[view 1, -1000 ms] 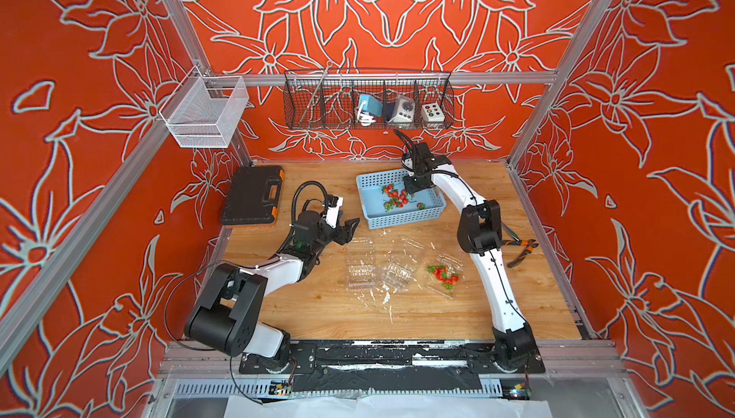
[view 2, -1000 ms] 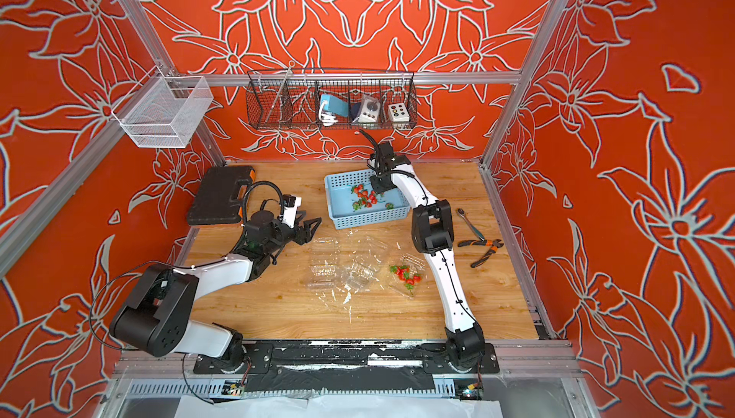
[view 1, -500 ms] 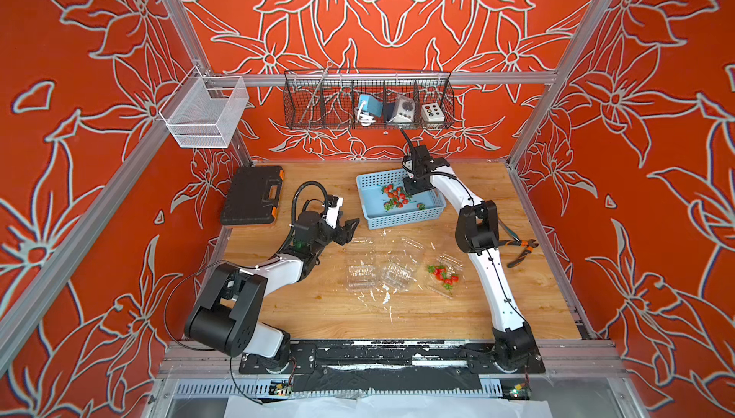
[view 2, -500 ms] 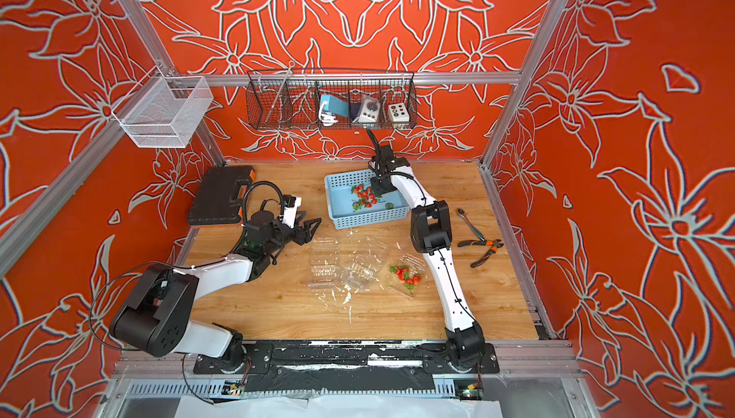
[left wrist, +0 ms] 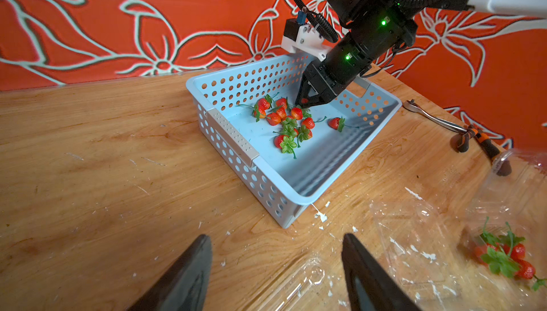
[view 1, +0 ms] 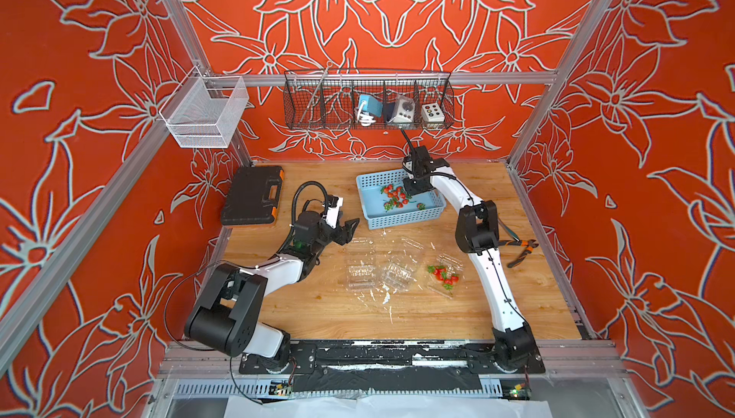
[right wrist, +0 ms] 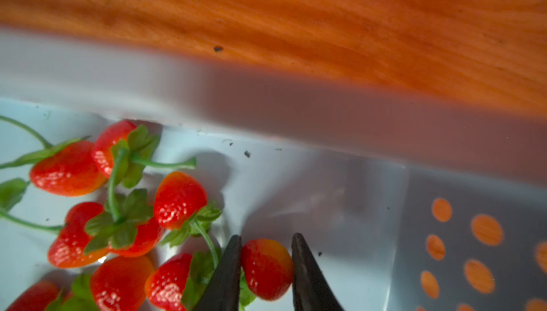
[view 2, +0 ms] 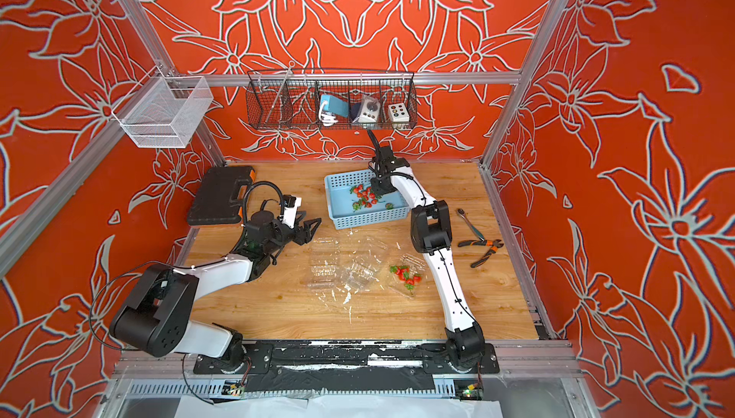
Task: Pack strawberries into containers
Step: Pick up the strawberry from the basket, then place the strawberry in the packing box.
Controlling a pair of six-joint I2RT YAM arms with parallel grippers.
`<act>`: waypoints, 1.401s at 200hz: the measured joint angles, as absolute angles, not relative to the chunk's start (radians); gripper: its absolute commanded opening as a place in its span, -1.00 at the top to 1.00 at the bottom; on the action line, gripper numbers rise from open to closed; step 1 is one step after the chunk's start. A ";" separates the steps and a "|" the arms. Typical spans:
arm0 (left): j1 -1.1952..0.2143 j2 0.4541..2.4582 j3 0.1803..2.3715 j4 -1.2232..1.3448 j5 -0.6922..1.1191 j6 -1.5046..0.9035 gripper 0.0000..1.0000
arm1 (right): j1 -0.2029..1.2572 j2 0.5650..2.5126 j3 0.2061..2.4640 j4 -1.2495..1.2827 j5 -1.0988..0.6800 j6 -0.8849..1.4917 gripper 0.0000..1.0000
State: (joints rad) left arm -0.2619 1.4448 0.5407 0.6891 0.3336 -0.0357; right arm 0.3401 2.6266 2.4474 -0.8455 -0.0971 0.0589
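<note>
If you read the table like a clock, with 6 at the arm bases and 12 at the back wall, here's the rundown.

Closest to you, pretty much dead centre, the three clear containers sit in a row from 9 to 3. The container at the 3 o'clock end has a small bunch of strawberries in it.

Just off the row at 10 o'clock, your left gripper hangs over bare wood. Its fingers are spread wide with nothing between them.

Out at 3 o'clock, near the table edge, there's a pair of pliers.

Further back, at 12 o'clock, is the light-blue basket. Your right gripper is reaching down into it on the 2 o'clock side. It's pinching one strawberry, with a finger pressed on each side. You can't really tell if that berry is off the basket floor.

The rest of the pile is bunched right beside it toward 9 o'clock. One stray berry lies apart toward 4 o'clock.

Over at 10 o'clock, the black tool case is lying flat. Past the table, a black wire rack hangs on the back wall. A white mesh basket hangs in the 11 o'clock corner.
</note>
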 measured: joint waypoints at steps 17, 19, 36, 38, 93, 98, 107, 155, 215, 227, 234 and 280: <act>-0.262 1.445 0.541 0.689 0.334 -0.033 -0.38 | 0.340 2.585 2.392 -0.838 -0.100 0.059 0.74; -0.262 1.445 0.541 0.689 0.334 -0.033 -0.38 | 0.340 2.578 2.384 -0.837 -0.100 0.059 0.74; -0.262 1.445 0.541 0.689 0.334 -0.033 -0.38 | 0.340 2.510 2.303 -0.813 -0.106 0.059 0.74; -0.262 1.445 0.541 0.689 0.334 -0.033 -0.38 | 0.340 2.505 2.296 -0.812 -0.107 0.059 0.74; -0.262 1.444 0.541 0.690 0.334 -0.033 -0.38 | 0.341 2.313 2.077 -0.735 -0.117 0.059 0.74; -0.262 1.445 0.541 0.690 0.334 -0.033 -0.38 | 0.341 2.298 2.057 -0.727 -0.118 0.059 0.73; -0.262 1.444 0.541 0.690 0.334 -0.033 -0.38 | 0.342 2.270 2.022 -0.715 -0.118 0.059 0.73; -0.262 1.438 0.540 0.690 0.335 -0.038 -0.38 | 0.359 2.138 1.882 -0.668 -0.117 0.059 0.71; -0.279 1.401 0.537 0.713 0.338 -0.049 -0.38 | 0.416 1.892 1.648 -0.609 -0.117 0.072 0.70; -0.288 1.394 0.529 0.720 0.338 -0.049 -0.38 | 0.429 1.825 1.594 -0.600 -0.118 0.078 0.69; -0.291 1.390 0.523 0.721 0.339 -0.049 -0.38 | 0.436 1.787 1.564 -0.594 -0.117 0.084 0.69; -0.326 1.375 0.501 0.728 0.339 -0.049 -0.38 | 0.500 1.459 1.284 -0.558 -0.113 0.145 0.68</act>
